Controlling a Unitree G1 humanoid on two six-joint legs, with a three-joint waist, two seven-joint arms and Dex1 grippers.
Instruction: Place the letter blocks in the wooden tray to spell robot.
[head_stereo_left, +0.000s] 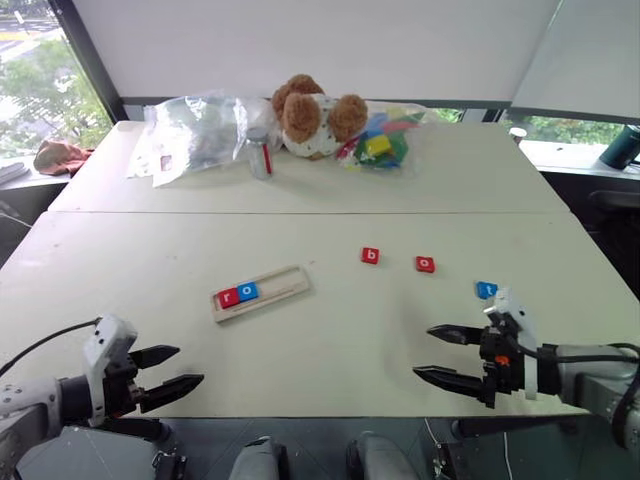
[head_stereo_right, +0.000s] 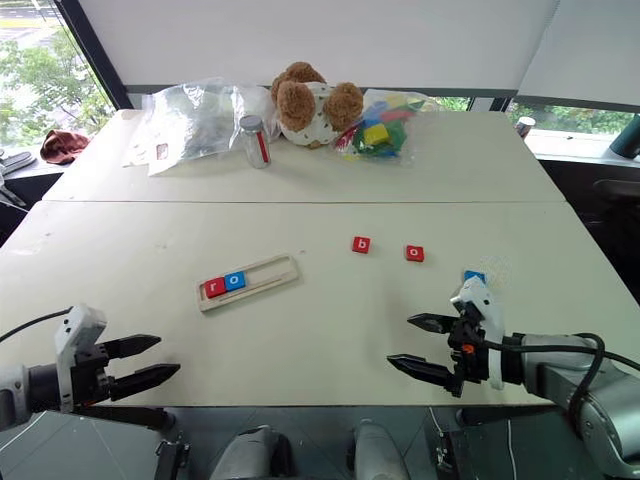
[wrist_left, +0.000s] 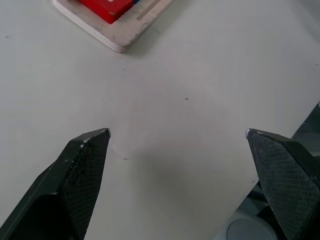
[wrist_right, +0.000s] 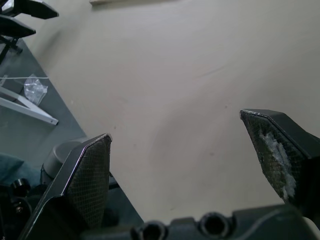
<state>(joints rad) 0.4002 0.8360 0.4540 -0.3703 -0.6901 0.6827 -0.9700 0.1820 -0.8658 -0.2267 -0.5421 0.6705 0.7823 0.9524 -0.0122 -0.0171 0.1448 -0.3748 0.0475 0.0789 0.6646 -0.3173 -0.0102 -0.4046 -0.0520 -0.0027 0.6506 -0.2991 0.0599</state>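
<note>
- The wooden tray (head_stereo_left: 261, 293) lies left of centre on the worktop (head_stereo_left: 330, 345), with a red "r" tile (head_stereo_left: 228, 297) and a blue "o" tile (head_stereo_left: 248, 291) at its left end.
- A red "b" tile (head_stereo_left: 370, 255), a red "o" tile (head_stereo_left: 425, 264) and a blue "t" tile (head_stereo_left: 486, 290) lie loose to the right.
- The left gripper (head_stereo_left: 180, 371) hovers near-left, fingers apart and empty.
- The right gripper (head_stereo_left: 432, 355) hovers near-right by the "t", fingers apart and empty.

It looks like an office or lab room set up for testing — a plain white counter (head_stereo_left: 300, 340) stands beneath large windows (head_stereo_left: 30, 80) with white roller blinds (head_stereo_left: 320, 40), trees outside — a teddy bear (head_stereo_left: 315, 115) and bagged toys (head_stereo_left: 380, 145) piled at the back.
</note>
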